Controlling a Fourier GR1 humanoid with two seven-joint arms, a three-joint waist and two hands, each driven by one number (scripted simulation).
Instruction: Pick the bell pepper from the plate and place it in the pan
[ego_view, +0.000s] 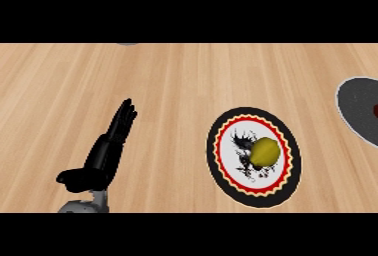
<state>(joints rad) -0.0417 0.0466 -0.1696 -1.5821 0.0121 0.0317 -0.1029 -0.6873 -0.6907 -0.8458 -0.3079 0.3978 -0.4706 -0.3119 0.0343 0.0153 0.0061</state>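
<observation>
One hand only in view: left hand (103, 150), black, at lower left above the wooden counter (184, 80), fingers straight and held together, pointing up and slightly right, thumb jutting left near the wrist; nothing held, nothing touched; grey forearm end just visible at the bottom edge. Right of it, well apart, a plate (221, 165) with black rim, red scalloped ring, white centre and a dark splotchy pattern; lying on that plate, a little right of centre, the yellow bell pepper (264, 151), untouched. Farther right, cut off by the view's edge, the pan (354, 107): dark grey inside with a pale rim, a small dark red patch at the very edge, too little shown to identify; apart from the plate, with bare counter between.
</observation>
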